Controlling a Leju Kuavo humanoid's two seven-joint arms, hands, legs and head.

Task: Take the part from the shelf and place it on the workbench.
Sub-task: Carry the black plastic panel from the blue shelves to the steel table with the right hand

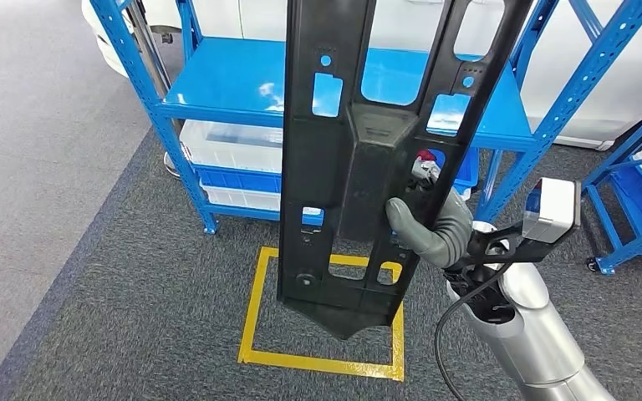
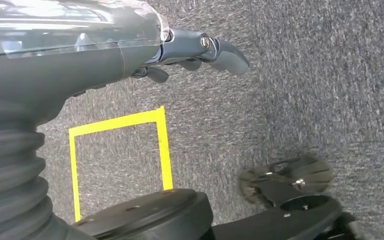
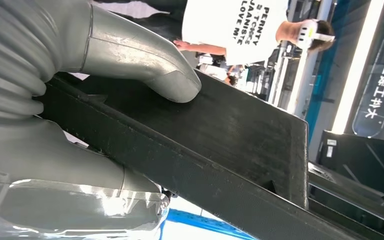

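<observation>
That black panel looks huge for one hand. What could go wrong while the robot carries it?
1. The right hand grips the long black part alone, near one edge, so it may twist or slip out.
2. The part hangs upright close to the blue shelf; turning could knock it against the frame.
3. It hides much of the head view, and a person stands nearby, so a swing might come too close.

Yellow tape square (image 1: 326,309) on grey carpet (image 1: 134,334) — person in white T-shirt (image 3: 235,27) nearby.
</observation>
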